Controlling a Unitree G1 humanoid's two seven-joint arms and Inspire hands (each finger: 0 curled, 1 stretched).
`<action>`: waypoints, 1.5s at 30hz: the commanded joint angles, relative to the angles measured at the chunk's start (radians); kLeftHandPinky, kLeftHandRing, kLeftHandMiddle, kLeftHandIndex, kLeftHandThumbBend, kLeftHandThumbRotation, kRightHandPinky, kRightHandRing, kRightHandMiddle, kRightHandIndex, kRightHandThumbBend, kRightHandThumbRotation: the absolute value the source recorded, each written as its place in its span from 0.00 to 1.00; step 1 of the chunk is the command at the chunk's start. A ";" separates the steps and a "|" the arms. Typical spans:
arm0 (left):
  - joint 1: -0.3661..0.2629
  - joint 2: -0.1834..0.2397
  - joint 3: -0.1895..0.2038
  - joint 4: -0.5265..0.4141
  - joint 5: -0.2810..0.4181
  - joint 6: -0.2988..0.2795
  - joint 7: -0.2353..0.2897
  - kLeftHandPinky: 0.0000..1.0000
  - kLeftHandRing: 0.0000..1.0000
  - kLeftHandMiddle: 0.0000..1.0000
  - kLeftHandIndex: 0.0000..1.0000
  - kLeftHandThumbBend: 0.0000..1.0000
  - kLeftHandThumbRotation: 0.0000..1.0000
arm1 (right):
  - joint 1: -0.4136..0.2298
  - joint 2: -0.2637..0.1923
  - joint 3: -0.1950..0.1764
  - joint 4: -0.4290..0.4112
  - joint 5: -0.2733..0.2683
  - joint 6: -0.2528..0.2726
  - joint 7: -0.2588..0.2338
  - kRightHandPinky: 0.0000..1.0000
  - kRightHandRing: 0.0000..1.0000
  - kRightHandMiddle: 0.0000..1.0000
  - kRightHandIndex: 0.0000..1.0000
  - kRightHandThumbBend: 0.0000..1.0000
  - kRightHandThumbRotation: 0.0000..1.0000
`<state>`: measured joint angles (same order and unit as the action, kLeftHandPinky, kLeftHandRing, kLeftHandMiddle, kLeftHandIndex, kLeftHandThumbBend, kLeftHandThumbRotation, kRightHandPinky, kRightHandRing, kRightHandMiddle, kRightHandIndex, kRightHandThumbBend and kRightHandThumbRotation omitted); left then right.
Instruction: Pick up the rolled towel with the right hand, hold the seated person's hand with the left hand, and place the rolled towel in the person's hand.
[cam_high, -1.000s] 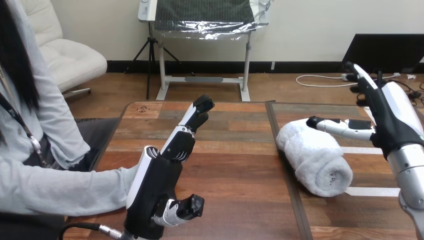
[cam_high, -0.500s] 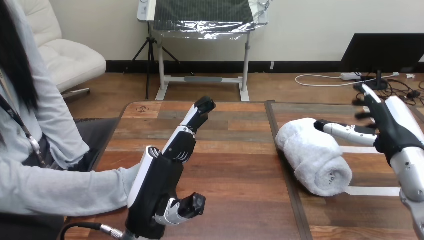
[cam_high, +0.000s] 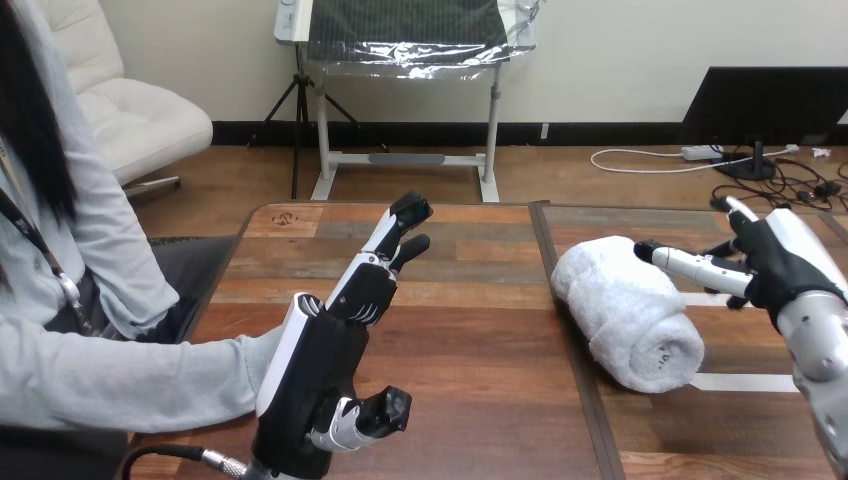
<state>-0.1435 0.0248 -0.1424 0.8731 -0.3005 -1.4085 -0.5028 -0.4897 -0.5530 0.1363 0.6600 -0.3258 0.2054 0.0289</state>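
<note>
Evidently at the pickup step, the right hand (cam_high: 775, 265), fingers spread and holding nothing, hovers just beside the rolled towel (cam_high: 625, 310) on the surface (cam_high: 470, 340) and next must close round it.

The left hand (cam_high: 310, 370) and right hand (cam_high: 785, 265) are black with white shells, their fingers (cam_high: 380, 240) banded black-and-white.

The wooden table (cam_high: 470, 330) has a dark seam (cam_high: 545, 240) running front to back. Two white tape strips (cam_high: 745, 383) lie flat right of it.
</note>
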 joint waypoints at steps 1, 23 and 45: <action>-0.054 -0.003 0.009 -0.012 0.007 -0.006 -0.001 0.92 0.98 0.97 0.91 1.00 0.86 | -0.249 0.037 0.041 0.169 -0.051 0.000 -0.002 0.20 0.22 0.32 0.96 1.00 0.78; -0.051 -0.016 -0.002 -0.007 -0.002 -0.014 -0.014 0.95 0.97 0.97 0.92 0.99 0.85 | -0.433 0.117 0.120 0.519 -0.121 -0.035 -0.053 0.52 0.63 0.69 0.90 1.00 0.86; -0.034 -0.025 -0.008 -0.015 -0.008 -0.019 -0.018 0.97 0.97 0.96 0.91 0.99 0.85 | -0.511 0.182 0.197 0.648 -0.204 -0.015 -0.055 0.51 0.75 0.73 0.72 1.00 0.92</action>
<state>-0.1335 0.0144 -0.1455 0.8735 -0.3004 -1.4108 -0.5173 -0.8391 -0.3949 0.3038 1.2800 -0.4926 0.2034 0.0106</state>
